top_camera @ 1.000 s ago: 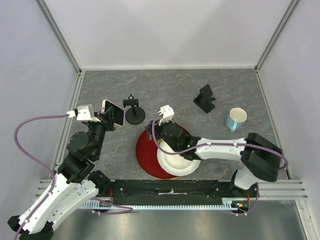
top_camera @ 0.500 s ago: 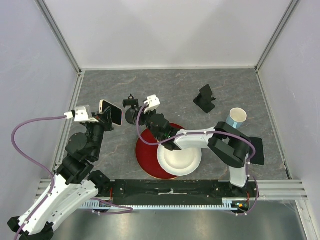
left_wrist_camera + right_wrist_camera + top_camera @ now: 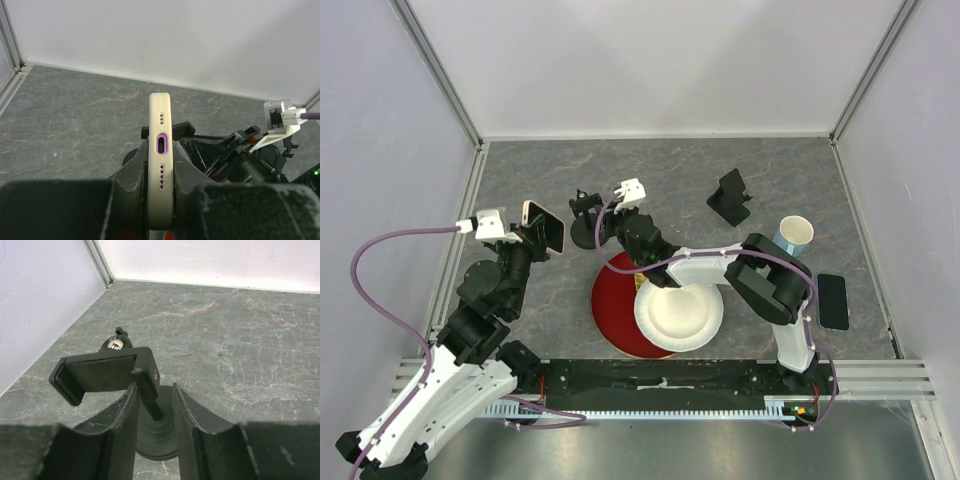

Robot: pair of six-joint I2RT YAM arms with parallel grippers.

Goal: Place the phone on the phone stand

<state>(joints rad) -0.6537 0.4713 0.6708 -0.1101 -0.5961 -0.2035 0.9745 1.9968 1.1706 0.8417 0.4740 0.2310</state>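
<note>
My left gripper [image 3: 535, 235] is shut on the phone [image 3: 545, 226], held on edge above the table's left side. In the left wrist view the phone's pale bottom edge with its port [image 3: 160, 135] stands between my jaws [image 3: 160, 180]. The phone stand [image 3: 730, 197], matte black with a tilted back rest, stands at the back of the table, right of centre, apart from both grippers. My right gripper [image 3: 607, 230] is open. In the right wrist view its fingers [image 3: 154, 392] straddle the stem of a black round-base clamp holder [image 3: 102, 371].
The round-base clamp holder [image 3: 586, 226] stands left of centre. A white paper plate [image 3: 678, 315] lies on a red plate [image 3: 610, 310] near the front. A light blue mug [image 3: 792, 238] is at the right, and a flat black slab [image 3: 833, 300] near the right edge.
My right gripper has moved from near the plates toward the back and a little left, up to the clamp holder. My left gripper still holds the phone, almost in the same place.
</note>
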